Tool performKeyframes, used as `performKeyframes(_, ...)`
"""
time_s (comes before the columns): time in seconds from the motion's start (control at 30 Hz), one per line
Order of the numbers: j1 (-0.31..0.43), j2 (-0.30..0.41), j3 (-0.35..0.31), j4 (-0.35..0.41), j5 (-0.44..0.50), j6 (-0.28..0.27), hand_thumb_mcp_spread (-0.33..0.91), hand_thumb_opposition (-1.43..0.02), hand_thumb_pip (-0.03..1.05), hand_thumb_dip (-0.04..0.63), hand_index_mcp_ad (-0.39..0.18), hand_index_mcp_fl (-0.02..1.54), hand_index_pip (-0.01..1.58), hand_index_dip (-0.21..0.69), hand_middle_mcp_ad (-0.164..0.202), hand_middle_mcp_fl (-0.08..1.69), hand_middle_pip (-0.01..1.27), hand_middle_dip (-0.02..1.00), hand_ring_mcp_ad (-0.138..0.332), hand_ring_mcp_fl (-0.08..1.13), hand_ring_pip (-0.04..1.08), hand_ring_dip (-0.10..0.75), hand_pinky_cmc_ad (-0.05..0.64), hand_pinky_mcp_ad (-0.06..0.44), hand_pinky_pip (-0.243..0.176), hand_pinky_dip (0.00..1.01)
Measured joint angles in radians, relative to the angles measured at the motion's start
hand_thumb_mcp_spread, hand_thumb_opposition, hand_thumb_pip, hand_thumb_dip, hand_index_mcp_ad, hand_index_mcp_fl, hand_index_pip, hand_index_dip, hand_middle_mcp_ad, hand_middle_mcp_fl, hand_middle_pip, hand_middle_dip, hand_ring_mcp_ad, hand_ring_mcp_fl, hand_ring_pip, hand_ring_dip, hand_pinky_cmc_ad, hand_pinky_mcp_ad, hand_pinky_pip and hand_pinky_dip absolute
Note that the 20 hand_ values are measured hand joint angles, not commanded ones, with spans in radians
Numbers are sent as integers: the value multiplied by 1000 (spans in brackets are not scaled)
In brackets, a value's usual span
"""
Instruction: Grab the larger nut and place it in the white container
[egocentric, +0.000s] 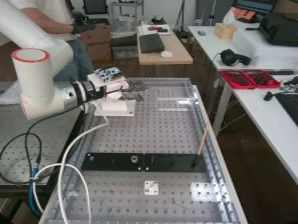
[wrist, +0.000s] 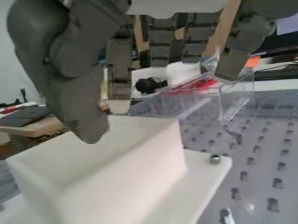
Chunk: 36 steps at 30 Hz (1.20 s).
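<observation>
The hand (egocentric: 135, 90) is above and beside the white container (egocentric: 114, 109) near the far left of the perforated bench. Seen from the wrist, the hand (wrist: 76, 95) has relaxed fingers and its thumb over the opening of the white container (wrist: 126, 172); it is open, and no nut can be made out between the fingers. The container's floor is hidden by its walls. On the black bar (egocentric: 174, 162) stand the smaller nut (egocentric: 91, 158) and the bearing (egocentric: 134, 159).
A thin brown stick (egocentric: 202, 142) stands slanted at the bar's right end. In front of the bar lies a small white plate (egocentric: 151, 188). Cables hang beside the arm at the left. A small round metal piece (wrist: 215, 159) sits on the container's base plate.
</observation>
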Motion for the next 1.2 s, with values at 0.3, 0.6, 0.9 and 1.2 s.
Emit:
performKeyframes(0.3, -8, 14, -3, 13, 3, 22, 274, -876, 792, 234, -169, 9, 1292, -30, 54, 2, 126, 202, 126, 0, 140, 96, 326, 265, -101, 663)
performKeyframes(0.6, -135, 140, 16, -4, 19, 70, 257, -871, 794, 234, -173, 5, 1260, -37, 58, 5, 129, 206, 138, 0, 140, 96, 328, 264, -103, 663)
performKeyframes(0.9, -295, 223, 100, -149, 94, 3, 239, -850, 754, 234, -169, 5, 1049, -35, 63, 2, 129, 222, 150, -3, 126, 96, 328, 281, -106, 663)
performKeyframes(1.2, -334, 371, 120, -230, 307, 11, 227, -805, 688, 225, -157, 7, 642, -35, 73, 2, 126, 227, 154, 0, 87, 93, 328, 293, -105, 663)
